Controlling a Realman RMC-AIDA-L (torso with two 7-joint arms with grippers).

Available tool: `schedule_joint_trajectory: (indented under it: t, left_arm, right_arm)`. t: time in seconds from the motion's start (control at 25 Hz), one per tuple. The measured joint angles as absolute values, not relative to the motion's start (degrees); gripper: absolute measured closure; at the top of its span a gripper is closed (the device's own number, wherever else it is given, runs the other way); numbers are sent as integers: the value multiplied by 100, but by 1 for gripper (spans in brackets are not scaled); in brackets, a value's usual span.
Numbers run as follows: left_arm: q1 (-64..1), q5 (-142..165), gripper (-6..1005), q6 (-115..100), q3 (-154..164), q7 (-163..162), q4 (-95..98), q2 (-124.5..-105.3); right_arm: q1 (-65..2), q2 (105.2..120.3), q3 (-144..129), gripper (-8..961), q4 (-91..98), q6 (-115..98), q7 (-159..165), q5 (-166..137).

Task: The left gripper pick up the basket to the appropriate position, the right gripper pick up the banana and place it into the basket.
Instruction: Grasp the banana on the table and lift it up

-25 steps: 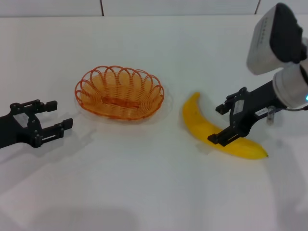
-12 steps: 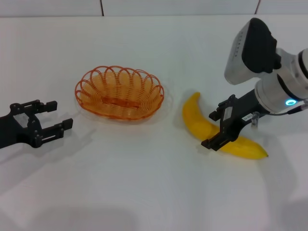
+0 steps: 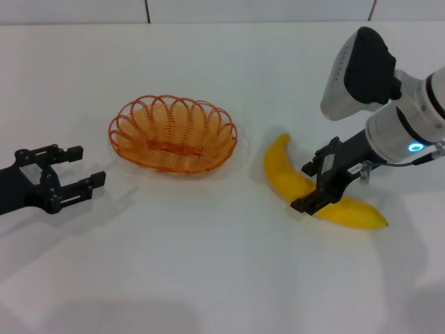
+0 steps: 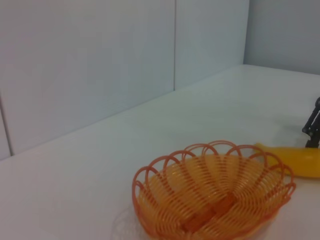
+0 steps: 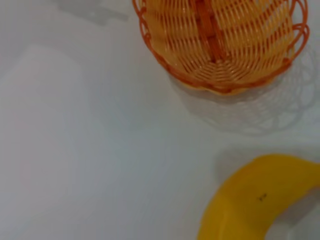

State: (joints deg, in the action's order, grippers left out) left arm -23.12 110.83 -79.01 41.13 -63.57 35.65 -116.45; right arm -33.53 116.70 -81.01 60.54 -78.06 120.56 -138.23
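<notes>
The orange wire basket (image 3: 172, 134) stands on the white table, left of centre. The yellow banana (image 3: 279, 167) lies flat to its right. My right gripper (image 3: 312, 184) is open and low over the banana's middle, with one finger on each side of it. My left gripper (image 3: 87, 167) is open and empty a little above the table, well to the left of the basket and apart from it. The left wrist view shows the basket (image 4: 215, 192), the banana (image 4: 295, 160) behind it and a bit of the right gripper's finger (image 4: 312, 125). The right wrist view shows the basket (image 5: 220, 40) and the banana (image 5: 255, 205).
The white table (image 3: 208, 264) stretches in front of both objects. A pale wall (image 3: 208, 8) runs along the table's far edge.
My right gripper has lowered towards the banana. The left gripper, basket and banana have not moved.
</notes>
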Motion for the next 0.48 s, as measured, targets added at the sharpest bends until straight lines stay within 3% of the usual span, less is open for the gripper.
schedule_joint_trajectory:
  t: [0.12,0.2,0.48]
  left_arm:
    - [-2312,11083,333,-7901,4113,-6321,3560,-11650]
    - [-2312,11083,333,-7901,4113,-6312,3560,-11651]
    - [-2312,11083,333,-7901,4113,-6310,3559,-11654]
  right_arm:
    - [-3353,11658,-8072,99,6070,-7829,12098,-13825]
    - [-3357,11654,-8048,273,6084,-7847,12099,-13826]
    - [-3349,11637,-7956,403,6260,-7900,12104,-13826]
